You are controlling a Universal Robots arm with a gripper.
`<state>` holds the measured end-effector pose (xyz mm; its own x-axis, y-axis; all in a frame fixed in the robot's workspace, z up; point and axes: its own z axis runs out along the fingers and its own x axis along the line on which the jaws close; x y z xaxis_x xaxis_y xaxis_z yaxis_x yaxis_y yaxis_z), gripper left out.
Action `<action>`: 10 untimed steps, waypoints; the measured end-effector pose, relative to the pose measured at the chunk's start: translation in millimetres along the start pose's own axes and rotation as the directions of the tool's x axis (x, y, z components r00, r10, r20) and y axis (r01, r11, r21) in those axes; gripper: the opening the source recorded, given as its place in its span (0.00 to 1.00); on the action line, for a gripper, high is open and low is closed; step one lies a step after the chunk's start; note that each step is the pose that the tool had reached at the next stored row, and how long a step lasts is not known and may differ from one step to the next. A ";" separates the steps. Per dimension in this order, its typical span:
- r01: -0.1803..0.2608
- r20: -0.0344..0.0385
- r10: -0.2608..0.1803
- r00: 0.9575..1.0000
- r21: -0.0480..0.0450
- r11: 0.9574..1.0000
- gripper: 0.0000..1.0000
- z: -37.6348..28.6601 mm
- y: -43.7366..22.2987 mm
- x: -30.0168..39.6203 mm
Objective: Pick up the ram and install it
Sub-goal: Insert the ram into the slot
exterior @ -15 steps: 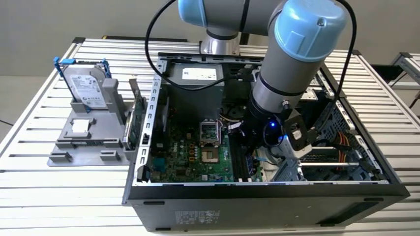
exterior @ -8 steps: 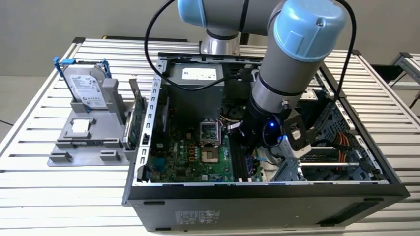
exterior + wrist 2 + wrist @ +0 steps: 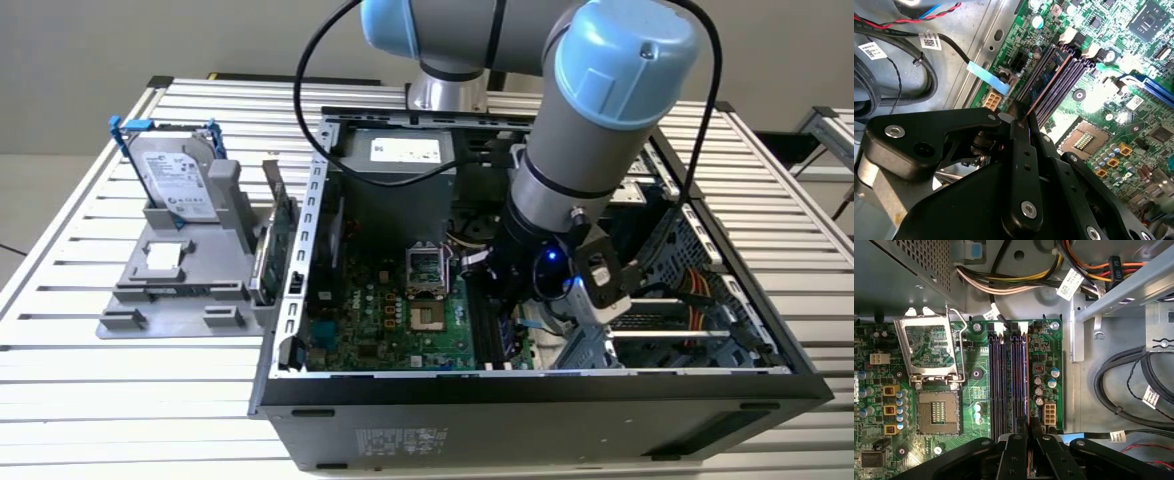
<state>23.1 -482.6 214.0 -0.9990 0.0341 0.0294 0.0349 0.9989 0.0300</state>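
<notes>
**One stick at the memory slots, hemmed in by the case**

One arm reaches down into the open computer case (image 3: pixel 534 385) in the exterior view, and we see its gripper (image 3: pixel 514 285) low over the motherboard (image 3: pixel 387 310), near the middle of the case. Room is tight there: the drive cage (image 3: pixel 694 270) stands close on the exterior view's right, and the case's near wall runs just below. Outside the case, on the exterior view's left, the hard drive (image 3: pixel 178 178) stands in a grey holder (image 3: pixel 174 285) on the slatted table (image 3: pixel 80 370), well apart from the arm.

In the second wrist view we see the black fingers (image 3: pixel 1021 165) drawn together on the ram (image 3: pixel 1046 82), which runs edge-on away from them, its thin edge lying along the row of dark memory slots (image 3: pixel 1066 80). We cannot tell whether it is seated in a slot or sits just above one. A bundle of black cables (image 3: pixel 929 75) curves over the metal floor beside the board's edge.

In the first wrist view the fingers (image 3: pixel 1019 455) meet at the near end of the memory slots (image 3: pixel 1006 385). The open processor socket (image 3: pixel 936 412) lies to one side of the slots, a column of capacitors (image 3: pixel 1039 387) and the board's edge to the other, with looped cables (image 3: pixel 1124 385) beyond on bare metal.
</notes>
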 end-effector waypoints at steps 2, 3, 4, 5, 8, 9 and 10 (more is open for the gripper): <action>0.000 0.000 0.000 1.000 0.000 1.000 0.00 0.3 0.0 0.0; 0.000 0.000 0.000 1.000 0.000 1.000 0.00 0.4 0.0 0.0; 0.000 0.000 0.000 1.000 0.000 1.000 0.00 0.5 0.0 0.0; 0.000 0.000 0.000 1.000 0.000 1.000 0.00 0.6 0.0 0.0; 0.000 0.000 0.000 1.000 0.000 1.000 0.00 0.6 0.0 0.0; 0.000 0.000 0.000 1.000 0.000 1.000 0.00 0.7 0.0 0.0; 0.000 0.000 0.000 1.000 0.000 1.000 0.00 0.7 0.0 0.0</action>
<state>23.1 -482.6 213.2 -0.9990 0.0341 0.0294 0.0350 0.9989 0.0302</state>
